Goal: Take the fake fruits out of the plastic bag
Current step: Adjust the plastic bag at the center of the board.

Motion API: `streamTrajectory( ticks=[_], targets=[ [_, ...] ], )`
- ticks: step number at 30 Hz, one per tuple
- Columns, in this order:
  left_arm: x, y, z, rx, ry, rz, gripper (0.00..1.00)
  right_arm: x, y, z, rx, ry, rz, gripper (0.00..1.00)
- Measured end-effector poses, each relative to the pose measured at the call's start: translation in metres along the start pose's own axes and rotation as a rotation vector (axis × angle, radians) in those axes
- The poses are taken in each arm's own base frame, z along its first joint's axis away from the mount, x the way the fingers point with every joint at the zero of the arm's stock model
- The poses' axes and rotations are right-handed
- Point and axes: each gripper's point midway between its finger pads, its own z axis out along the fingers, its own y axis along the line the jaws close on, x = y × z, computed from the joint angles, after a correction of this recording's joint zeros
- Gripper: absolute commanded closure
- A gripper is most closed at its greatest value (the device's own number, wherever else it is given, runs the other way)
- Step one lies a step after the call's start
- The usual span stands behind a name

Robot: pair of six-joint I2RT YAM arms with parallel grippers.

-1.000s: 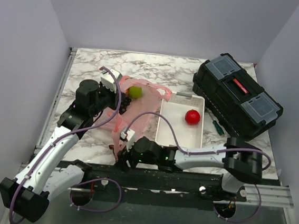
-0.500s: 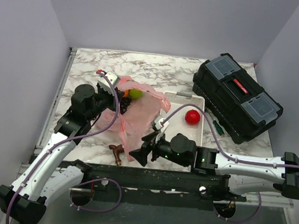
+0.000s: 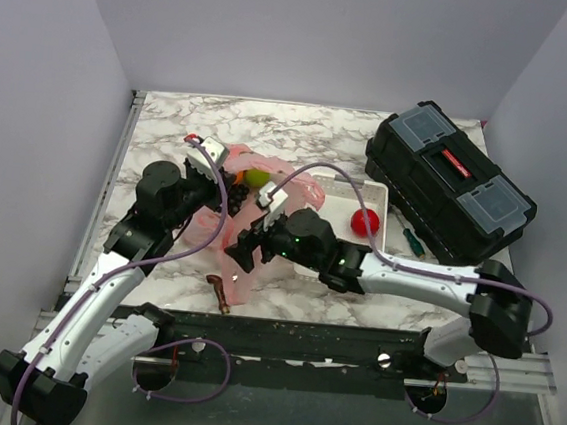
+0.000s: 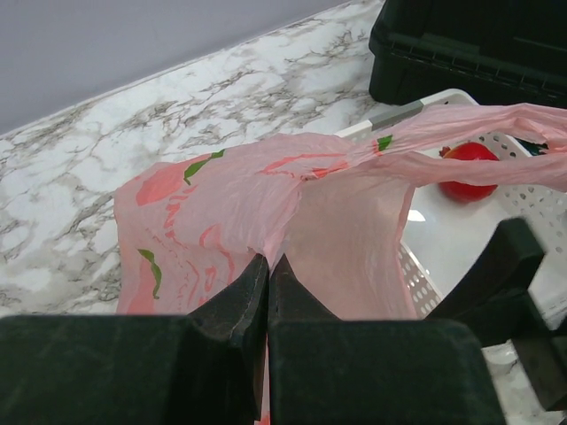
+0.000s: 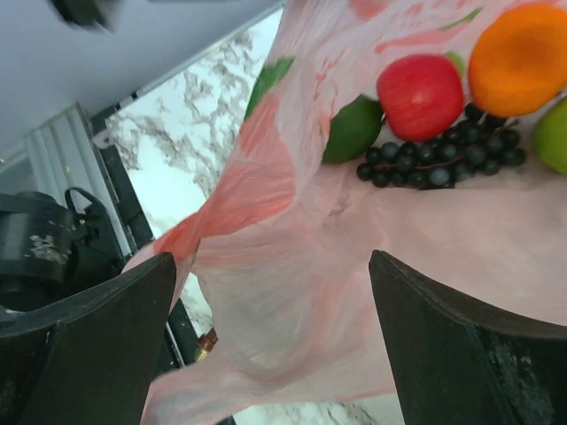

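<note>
The pink plastic bag (image 3: 260,220) hangs lifted on the marble table, and my left gripper (image 4: 267,266) is shut on a fold of its upper edge (image 3: 220,178). Through the film in the right wrist view I see fake fruits inside: a red apple (image 5: 420,96), an orange (image 5: 518,57), a dark green fruit (image 5: 353,128), a black grape bunch (image 5: 438,159) and a light green fruit (image 5: 554,137). My right gripper (image 5: 275,345) is open, its fingers either side of the bag's lower part (image 3: 244,243). Another red apple (image 3: 365,221) lies in the white tray (image 3: 378,192).
A black toolbox (image 3: 450,178) stands at the right, beside the tray. A green-handled screwdriver (image 3: 410,237) lies between them. A small brown piece (image 3: 218,289) lies near the table's front edge, just below the bag.
My right gripper swung from the table's front edge up to the bag and opened wider. The left gripper kept its hold and raised the bag a little.
</note>
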Motion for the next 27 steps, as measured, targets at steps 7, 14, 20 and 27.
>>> streamTrajectory(
  ticks=[7, 14, 20, 27],
  targets=[
    [0.002, -0.001, 0.0, 0.003, 0.007, -0.009, 1.0, 0.061, 0.002, 0.045, -0.032, 0.098, -0.001, 0.75],
    [0.01, -0.005, -0.01, 0.0, 0.078, -0.044, 1.0, 0.086, 0.071, 0.07, -0.214, 0.053, 0.043, 0.82],
    [0.006, 0.001, -0.029, -0.055, 0.05, -0.044, 1.0, 0.119, 0.09, 0.078, -0.272, 0.088, 0.106, 0.44],
    [0.027, 0.002, -0.028, -0.063, 0.09, -0.065, 1.0, 0.081, 0.078, 0.036, -0.243, 0.018, 0.098, 0.13]
  ],
)
